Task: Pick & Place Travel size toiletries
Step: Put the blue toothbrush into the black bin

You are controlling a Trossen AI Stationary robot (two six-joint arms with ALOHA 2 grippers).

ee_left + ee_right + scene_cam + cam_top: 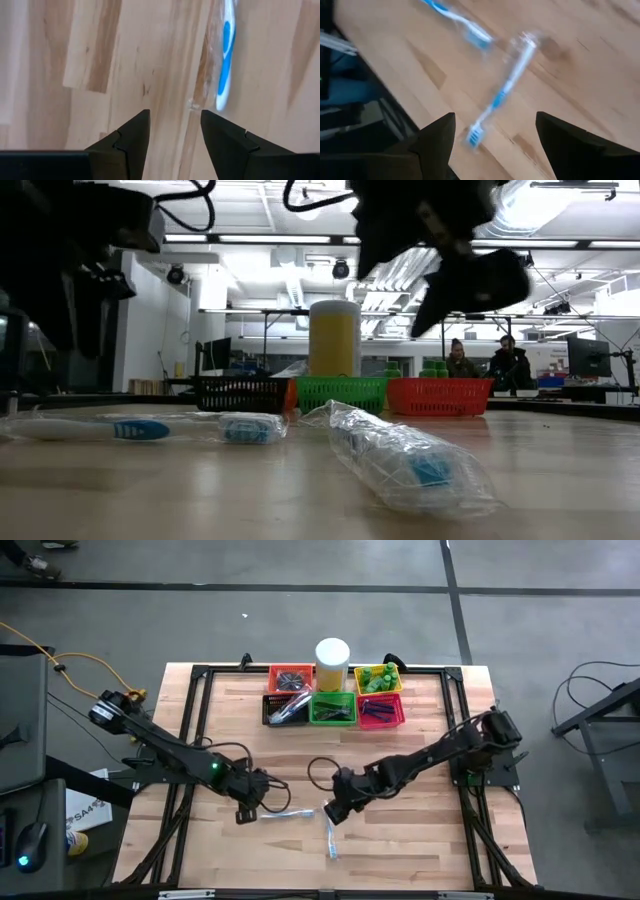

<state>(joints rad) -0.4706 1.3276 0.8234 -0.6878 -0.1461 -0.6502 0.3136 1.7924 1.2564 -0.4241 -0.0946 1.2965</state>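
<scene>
Two clear-wrapped white-blue toothbrushes lie flat on the wooden table near its front middle. One toothbrush (285,812) lies crosswise, the other toothbrush (331,838) points toward the near edge. My left gripper (243,811) hovers open just left of the crosswise one (226,55), nothing between its fingers (175,112). My right gripper (332,811) hangs open above the second toothbrush (502,95), slanting down, clear of it. The low view shows both toothbrushes (140,428) (410,462) on the table with the grippers above them.
At the table's far middle stand small mesh baskets: orange (291,678), black (285,709), green (332,709), yellow (378,678) and red (381,711), with a tall white cylinder (332,660) among them. Bare wood (420,840) surrounds the toothbrushes. People sit far behind the table.
</scene>
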